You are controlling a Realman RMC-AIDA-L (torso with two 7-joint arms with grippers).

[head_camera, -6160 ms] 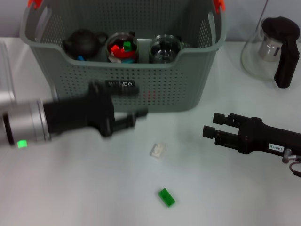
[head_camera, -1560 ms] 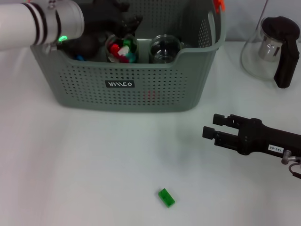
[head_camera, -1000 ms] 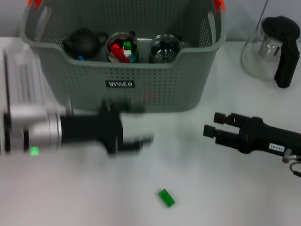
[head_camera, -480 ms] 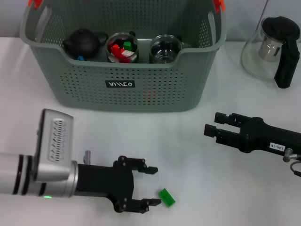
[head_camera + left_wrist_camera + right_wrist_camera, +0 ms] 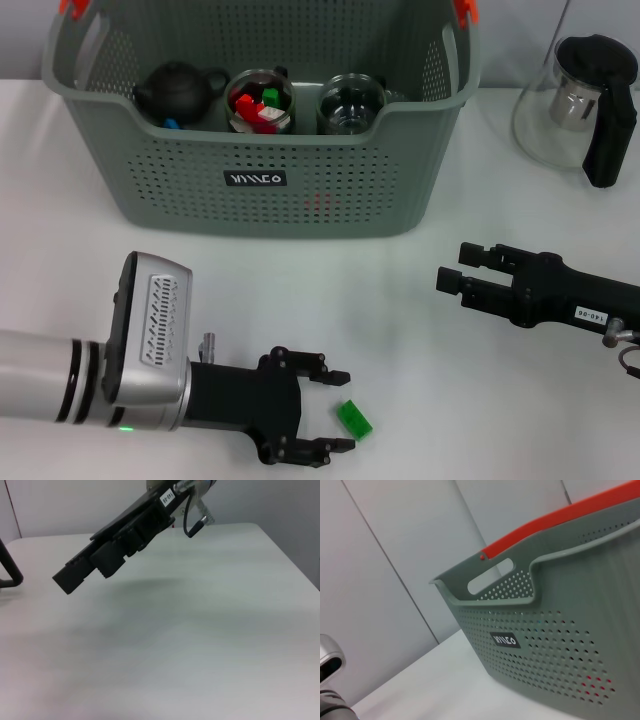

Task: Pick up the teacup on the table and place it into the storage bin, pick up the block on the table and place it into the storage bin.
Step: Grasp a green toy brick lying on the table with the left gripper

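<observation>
Left end effector [image 5: 332, 412] lay low over the near part of the white bench [image 5: 420, 360], its black fingers spread apart, one on the far side and one on the near side of the small green block [image 5: 354, 419]. The block sat on the bench just at the fingertips' reach, between them rather than clamped; whether either fingertip touched it could not be told. The left arm stretched in from the near left, roughly level with the bench, a silver sleeve with a ribbed grey housing leading into the black wrist.

The right end effector [image 5: 452, 281] hovered at the right side of the bench, well apart from the block, pointing left with its arm running off the right edge. Its two black fingers stood parted and empty. In the left wrist view the same end effector [image 5: 75, 575] showed as a dark bar slanting above the bench surface [image 5: 200, 645].

The storage bin [image 5: 300, 150] stood at the far side, grey-green and perforated, with orange clips at its handles and a black label on its front wall. Inside it, from left to right, were a dark teapot [image 5: 180, 88], a glass cup holding red, green and white pieces [image 5: 260, 100], and a clear glass teacup [image 5: 350, 103]. The right wrist view showed the bin's front wall [image 5: 560, 645] and orange rim from low down. A glass teapot with a black handle [image 5: 585, 100] stood at the far right, beside the bin but apart from it.
</observation>
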